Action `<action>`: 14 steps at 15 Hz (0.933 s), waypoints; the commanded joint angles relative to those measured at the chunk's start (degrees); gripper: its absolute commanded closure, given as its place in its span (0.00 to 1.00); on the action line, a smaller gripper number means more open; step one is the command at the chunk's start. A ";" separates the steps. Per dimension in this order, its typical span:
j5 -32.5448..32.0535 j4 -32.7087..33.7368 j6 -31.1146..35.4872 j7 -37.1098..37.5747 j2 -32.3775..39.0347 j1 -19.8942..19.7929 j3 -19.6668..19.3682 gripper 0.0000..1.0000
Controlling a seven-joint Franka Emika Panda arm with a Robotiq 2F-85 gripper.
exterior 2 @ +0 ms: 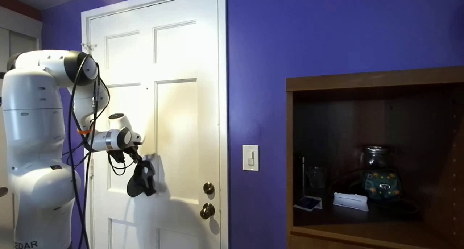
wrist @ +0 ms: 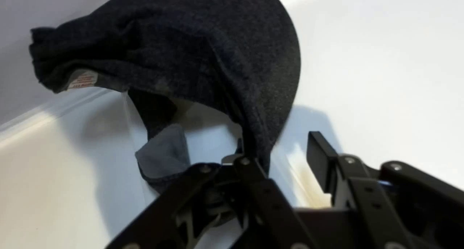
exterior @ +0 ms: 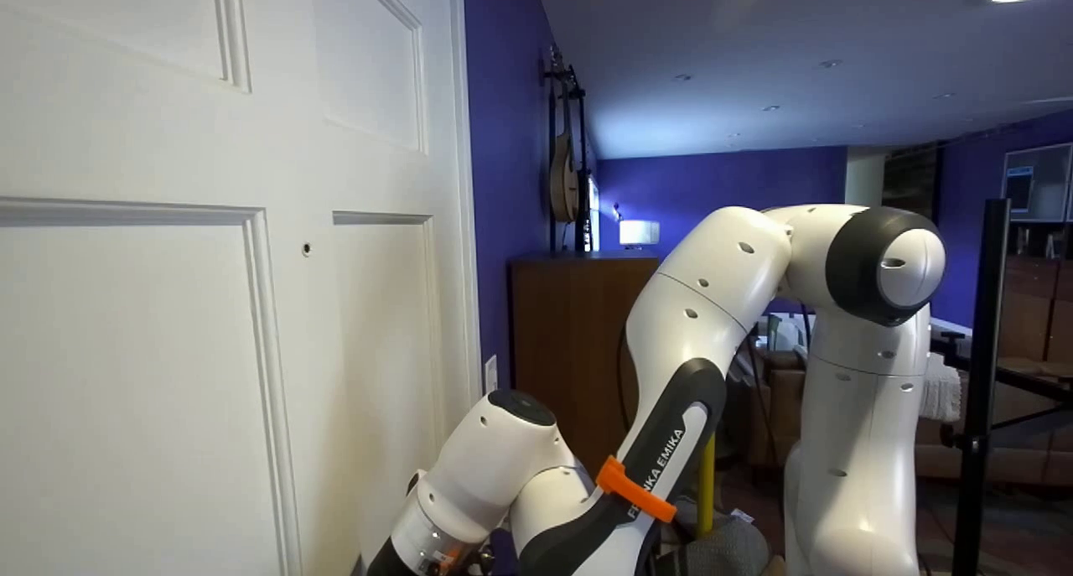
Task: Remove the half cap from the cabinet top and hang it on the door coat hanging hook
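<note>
The half cap (wrist: 224, 42), dark limp fabric, fills the upper middle of the wrist view. It is looped over the left finger of my gripper (wrist: 281, 147), whose fingers stand apart with a gap between them. In an exterior view the cap (exterior 2: 136, 183) hangs below my gripper (exterior 2: 139, 160), in front of the white door (exterior 2: 177, 133). The peephole, a tiny dark spot (exterior: 307, 249) on the door (exterior: 168, 375), also shows as a dot (exterior 2: 146, 88) well above my gripper. The brown cabinet (exterior: 578, 333) stands behind the arm. My gripper is below the frame in that view.
Brass door knobs (exterior 2: 207, 211) sit low on the door's side. A light switch (exterior 2: 250, 157) is on the purple wall. The cabinet's open shelf (exterior 2: 289, 151) holds a jar (exterior 2: 377, 156) and a floral bag (exterior 2: 382, 185). Loose cables (exterior 2: 74, 133) hang along the arm.
</note>
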 commanded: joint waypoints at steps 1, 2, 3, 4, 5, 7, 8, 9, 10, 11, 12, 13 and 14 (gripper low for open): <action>0.37 1.88 0.45 -1.78 1.58 0.49 -0.40 0.28; 0.56 2.13 0.55 -2.05 1.75 0.56 -0.41 0.20; 0.87 2.43 0.70 -2.21 2.02 0.68 -0.42 0.14; 1.78 3.00 0.75 -2.28 2.51 1.09 -0.43 0.08; 2.51 3.48 0.59 -2.30 2.87 1.37 -0.42 0.02; 4.74 4.83 0.40 -2.67 4.01 2.31 -0.34 0.00; 5.63 5.24 0.24 -2.79 4.32 2.54 -0.26 0.00; 6.12 5.58 0.26 -2.91 4.61 2.60 -0.20 0.00; 6.94 6.01 0.14 -3.27 4.93 2.78 -0.10 0.00; 7.60 6.38 0.19 -3.65 5.40 2.88 -0.01 0.00; 8.42 6.68 -0.41 -3.97 5.45 2.91 0.07 0.00; 8.94 6.75 -0.89 -4.15 5.25 2.78 0.13 0.00; 9.65 6.72 -2.00 -4.09 4.51 2.63 0.16 0.00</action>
